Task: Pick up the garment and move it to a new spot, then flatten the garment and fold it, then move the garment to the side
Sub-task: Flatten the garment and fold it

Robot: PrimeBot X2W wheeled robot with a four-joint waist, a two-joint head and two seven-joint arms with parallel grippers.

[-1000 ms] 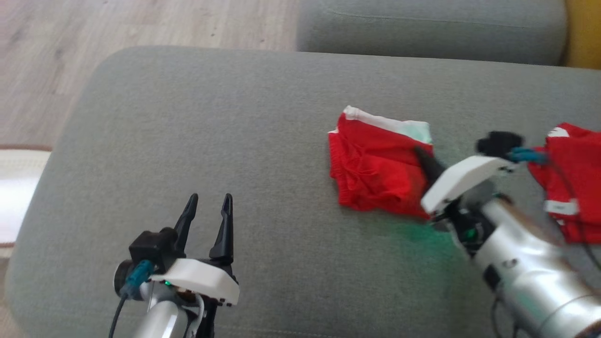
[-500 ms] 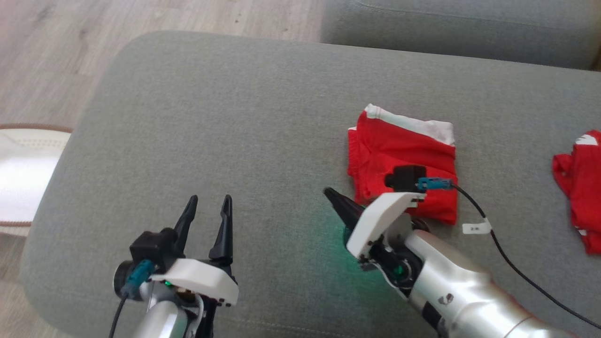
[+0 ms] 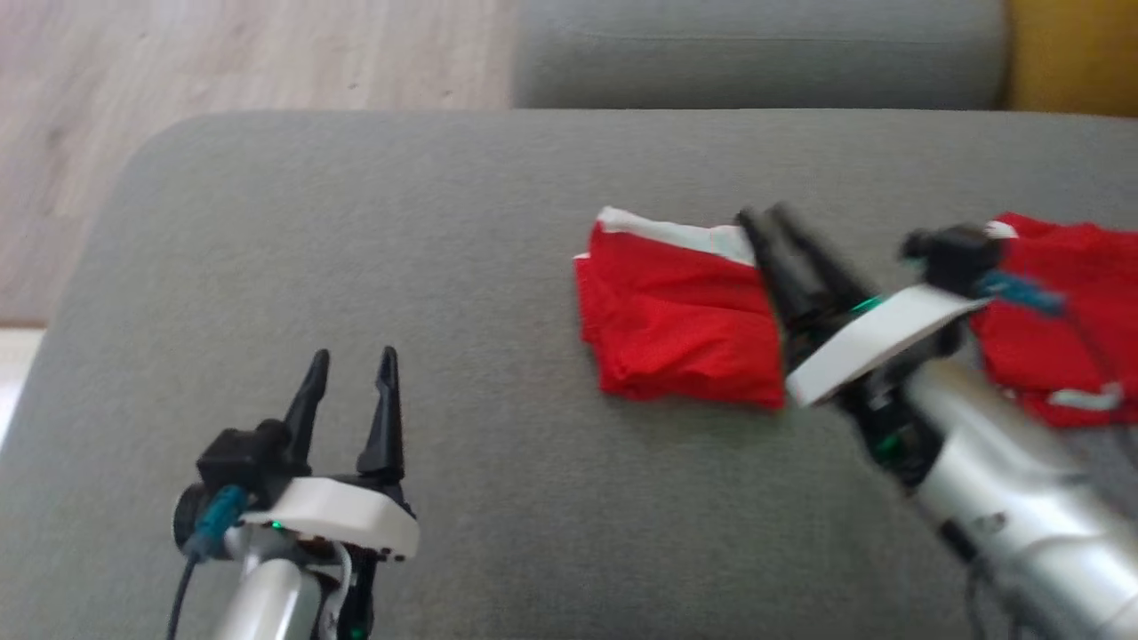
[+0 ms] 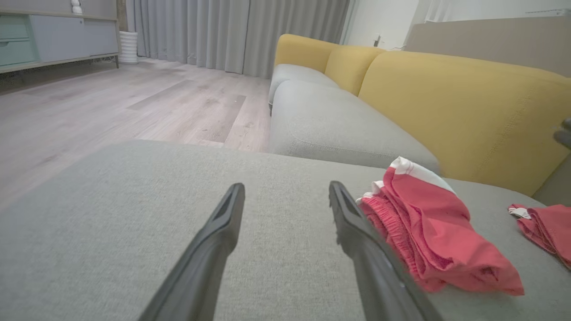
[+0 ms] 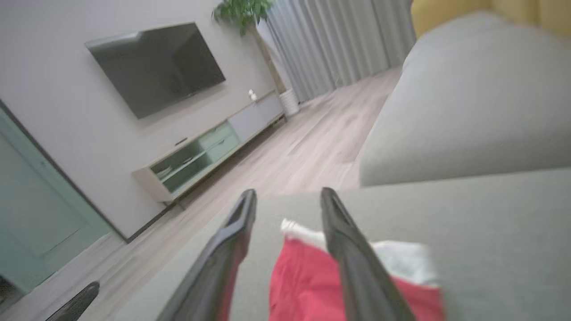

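Note:
A folded red garment [image 3: 680,329] with a white band lies on the grey cushion [image 3: 444,249], right of centre. My right gripper [image 3: 765,218] is blurred and hovers over the garment's right edge, fingers pointing away from me. In the right wrist view this gripper [image 5: 287,196] is open with nothing between its fingers, and the red garment [image 5: 303,276] lies just below them. My left gripper [image 3: 351,364] stands open and empty near the cushion's front left. In the left wrist view the gripper [image 4: 285,191] has the garment [image 4: 428,232] to its right, apart from it.
A second red garment [image 3: 1058,311] lies folded at the cushion's far right, partly behind my right arm, and is seen again [image 4: 544,227] in the left wrist view. Another grey seat [image 3: 756,53] and a yellow backrest [image 3: 1067,53] lie beyond. Wood floor [image 3: 222,53] borders the cushion's left.
The head camera has shifted. My right gripper has swung from the garment's front left corner to above its right edge, and its fingers have parted. The left gripper keeps its pose.

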